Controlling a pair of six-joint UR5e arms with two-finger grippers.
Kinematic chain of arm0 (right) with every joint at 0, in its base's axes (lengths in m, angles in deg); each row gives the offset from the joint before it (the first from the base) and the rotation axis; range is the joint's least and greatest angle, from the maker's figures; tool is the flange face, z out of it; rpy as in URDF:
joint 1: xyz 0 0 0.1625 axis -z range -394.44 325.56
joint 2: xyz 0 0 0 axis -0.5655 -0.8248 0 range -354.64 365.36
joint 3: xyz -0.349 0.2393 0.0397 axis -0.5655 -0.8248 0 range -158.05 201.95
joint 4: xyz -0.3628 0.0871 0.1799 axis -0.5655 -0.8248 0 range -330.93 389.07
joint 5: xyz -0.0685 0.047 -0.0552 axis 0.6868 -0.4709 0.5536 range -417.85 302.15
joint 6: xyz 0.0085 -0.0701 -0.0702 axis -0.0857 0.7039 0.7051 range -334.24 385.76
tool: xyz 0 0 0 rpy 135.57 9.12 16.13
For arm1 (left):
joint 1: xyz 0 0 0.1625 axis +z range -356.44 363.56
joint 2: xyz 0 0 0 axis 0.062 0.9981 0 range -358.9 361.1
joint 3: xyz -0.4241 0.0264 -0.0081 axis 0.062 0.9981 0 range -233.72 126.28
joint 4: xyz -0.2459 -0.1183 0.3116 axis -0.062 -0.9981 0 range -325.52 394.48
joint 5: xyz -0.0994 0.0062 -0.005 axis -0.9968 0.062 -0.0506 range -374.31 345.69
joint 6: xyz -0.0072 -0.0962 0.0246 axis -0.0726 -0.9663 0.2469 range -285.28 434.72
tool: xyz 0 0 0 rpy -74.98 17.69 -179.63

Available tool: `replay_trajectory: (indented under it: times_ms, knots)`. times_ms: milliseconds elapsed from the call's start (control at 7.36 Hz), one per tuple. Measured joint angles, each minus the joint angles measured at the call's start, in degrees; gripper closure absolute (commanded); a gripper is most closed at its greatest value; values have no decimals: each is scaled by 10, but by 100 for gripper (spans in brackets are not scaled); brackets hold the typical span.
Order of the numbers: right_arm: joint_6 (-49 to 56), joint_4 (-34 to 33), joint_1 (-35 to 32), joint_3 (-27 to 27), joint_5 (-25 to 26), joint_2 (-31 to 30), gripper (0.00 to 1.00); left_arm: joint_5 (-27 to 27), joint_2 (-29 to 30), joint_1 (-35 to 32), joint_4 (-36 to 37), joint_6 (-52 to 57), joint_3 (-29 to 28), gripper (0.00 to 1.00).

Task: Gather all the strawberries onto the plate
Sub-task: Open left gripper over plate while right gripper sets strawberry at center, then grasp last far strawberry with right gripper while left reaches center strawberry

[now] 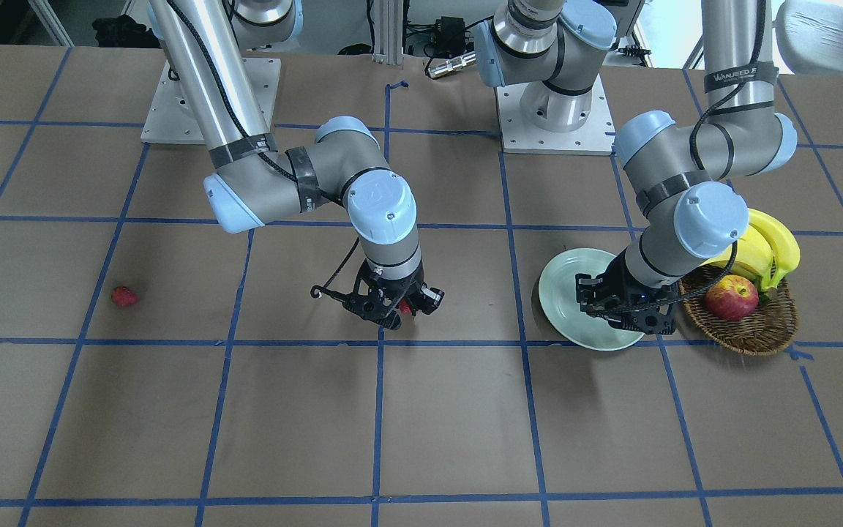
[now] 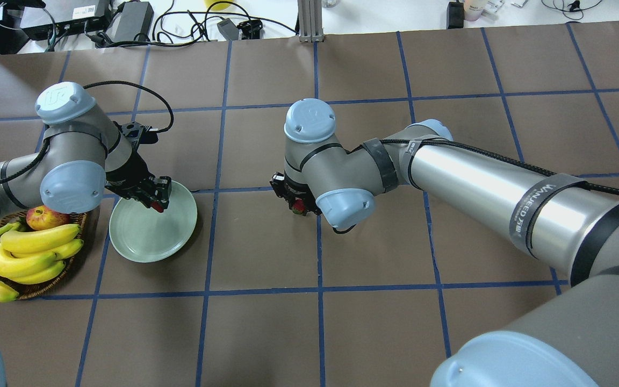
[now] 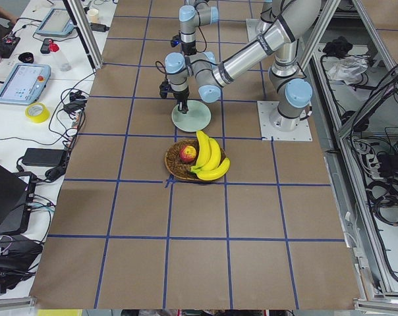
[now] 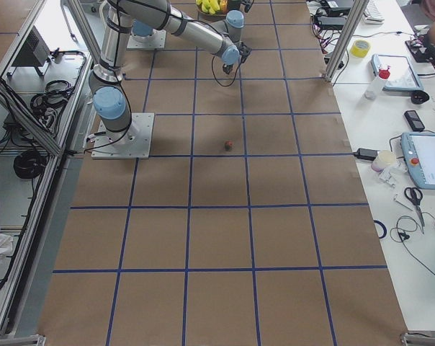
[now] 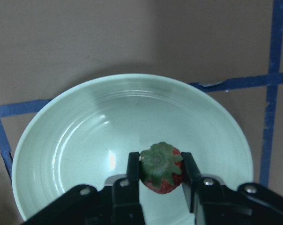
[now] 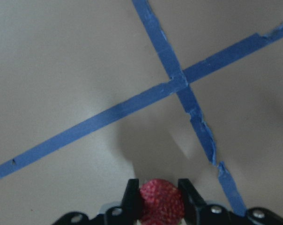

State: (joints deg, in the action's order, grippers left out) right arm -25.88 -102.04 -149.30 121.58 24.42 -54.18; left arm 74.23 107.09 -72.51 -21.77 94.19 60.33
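My left gripper (image 5: 161,164) is shut on a strawberry (image 5: 161,168) with a green cap and holds it above the pale mint-green plate (image 5: 85,140), over its near part. The same gripper (image 2: 155,198) and plate (image 2: 148,236) show in the overhead view. My right gripper (image 6: 161,187) is shut on a second strawberry (image 6: 161,202) above the table near a blue tape crossing; it also shows in the front view (image 1: 405,308). A third strawberry (image 1: 124,296) lies alone on the table on the right arm's side.
A brown wicker basket (image 1: 754,335) with a red-yellow apple (image 1: 732,298) and bananas (image 1: 767,252) stands right beside the plate (image 1: 564,293). Blue tape lines grid the brown table. Both arm bases stand at the robot's edge.
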Motion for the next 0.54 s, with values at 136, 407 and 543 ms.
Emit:
replay_trajectory:
  times_ms: [136,407,543]
  knots:
    - [8,3,-2,0,1,1,0,0,0,2,4,0,-4,0]
    - [80,20,10,2,14,-17,0,1,-9,1,-7,-2,-35,0]
    - [139,58,35,5,34,-41,0,0,-18,-5,-33,-7,-59,0]
